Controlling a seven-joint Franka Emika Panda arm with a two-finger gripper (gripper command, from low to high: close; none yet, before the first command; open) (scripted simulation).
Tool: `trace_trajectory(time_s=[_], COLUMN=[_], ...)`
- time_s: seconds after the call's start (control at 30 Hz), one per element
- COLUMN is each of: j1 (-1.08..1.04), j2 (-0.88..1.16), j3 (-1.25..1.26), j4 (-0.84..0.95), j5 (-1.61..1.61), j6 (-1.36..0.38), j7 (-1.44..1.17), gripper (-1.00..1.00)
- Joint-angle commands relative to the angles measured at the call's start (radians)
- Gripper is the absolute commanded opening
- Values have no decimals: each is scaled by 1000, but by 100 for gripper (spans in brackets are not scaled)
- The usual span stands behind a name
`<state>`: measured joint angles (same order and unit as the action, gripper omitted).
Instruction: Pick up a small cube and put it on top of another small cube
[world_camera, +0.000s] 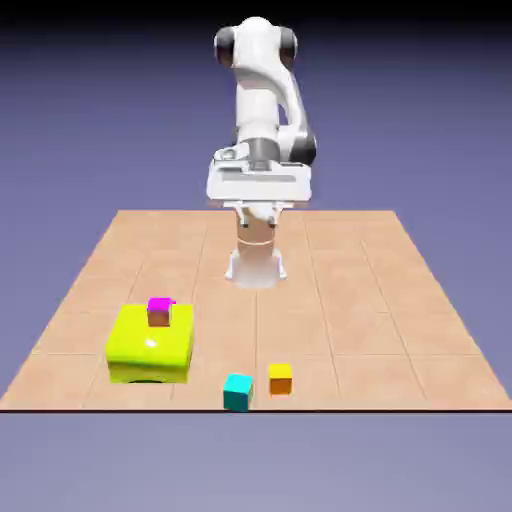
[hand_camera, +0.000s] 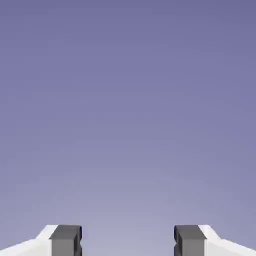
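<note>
Tan tiled tabletop (world_camera: 330, 300), carrying four blocks, all near its front edge. Item one: small teal cube (world_camera: 237, 392), resting on the tabletop at the very front edge, slightly to the exterior view's left of centre, free of any contact with the arm. Item two: small orange-yellow cube (world_camera: 280, 378), just beside the teal cube on the exterior view's right, a narrow gap between them, set a little farther from the edge. Item three: large glossy yellow block (world_camera: 150, 346), on the exterior view's left, well apart from the two loose cubes. Item four: small cube with magenta top and brownish sides (world_camera: 159, 311), standing upright on the top face of the yellow block, near its rear middle. White robot arm (world_camera: 262, 90), folded high above the far half of the tabletop, well apart from every block. Claw (hand_camera: 128, 242): in the hand view its two grey fingertips (hand_camera: 65, 240) stand wide apart at the bottom edge with nothing between them, only plain blue-violet backdrop (hand_camera: 128, 100) ahead; it is open and empty.
</note>
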<state>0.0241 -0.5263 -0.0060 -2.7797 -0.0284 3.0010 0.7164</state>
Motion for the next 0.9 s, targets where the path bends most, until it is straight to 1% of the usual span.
trace_trajectory(time_s=[0.0, 0.87], j1=[10, 271], j2=[36, 979], j3=[-5, -134], j4=[25, 678], j5=[-24, -635], j6=[-30, -805], j7=[-20, -550], gripper=[0, 0])
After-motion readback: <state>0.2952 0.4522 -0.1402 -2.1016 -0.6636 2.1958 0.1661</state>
